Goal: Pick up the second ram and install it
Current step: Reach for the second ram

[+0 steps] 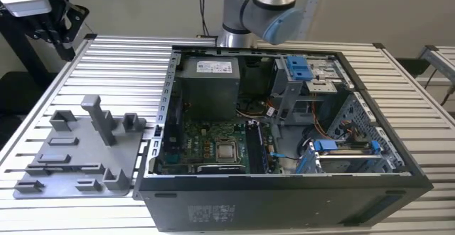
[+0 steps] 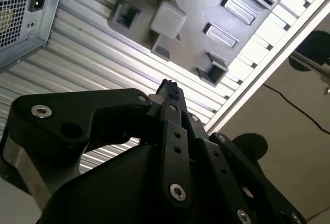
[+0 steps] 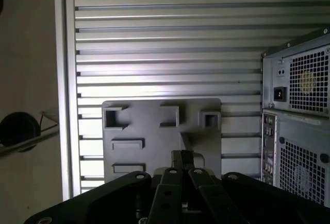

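Case sits mid-frame in the exterior view with the grey holder at the exterior view's left. A slim dark strip standing beside the processor may be the ram, though I cannot tell for sure. In the second wrist view the gripper hangs closed above the holder with nothing seen between its tips, and the first wrist view agrees. I judge the ram light, stiff and fragile, best pinched by its long edges, clear of the chips.
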{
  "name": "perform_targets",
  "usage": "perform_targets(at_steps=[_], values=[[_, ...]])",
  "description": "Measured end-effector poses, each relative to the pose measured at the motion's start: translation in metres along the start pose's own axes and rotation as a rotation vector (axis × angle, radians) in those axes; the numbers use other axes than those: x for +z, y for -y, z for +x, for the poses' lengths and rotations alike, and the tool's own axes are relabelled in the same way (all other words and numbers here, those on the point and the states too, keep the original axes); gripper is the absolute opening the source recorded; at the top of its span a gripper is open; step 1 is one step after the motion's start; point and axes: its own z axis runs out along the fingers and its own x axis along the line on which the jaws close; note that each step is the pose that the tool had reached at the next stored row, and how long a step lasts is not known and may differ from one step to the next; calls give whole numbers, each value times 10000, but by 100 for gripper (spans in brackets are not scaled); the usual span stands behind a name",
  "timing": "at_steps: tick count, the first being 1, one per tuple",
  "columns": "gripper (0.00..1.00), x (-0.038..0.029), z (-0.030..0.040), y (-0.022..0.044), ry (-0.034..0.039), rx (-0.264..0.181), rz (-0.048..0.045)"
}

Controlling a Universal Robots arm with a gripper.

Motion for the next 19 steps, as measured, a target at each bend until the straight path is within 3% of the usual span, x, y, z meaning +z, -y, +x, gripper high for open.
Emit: perform_targets(at_steps=[5, 10, 15, 19], values=[[11, 3, 215, 8, 0, -1, 0], [11, 7, 381, 13, 13, -19, -1], [11, 11, 384, 31, 12, -19, -2], [11, 14, 381, 117, 12, -19, -2]])
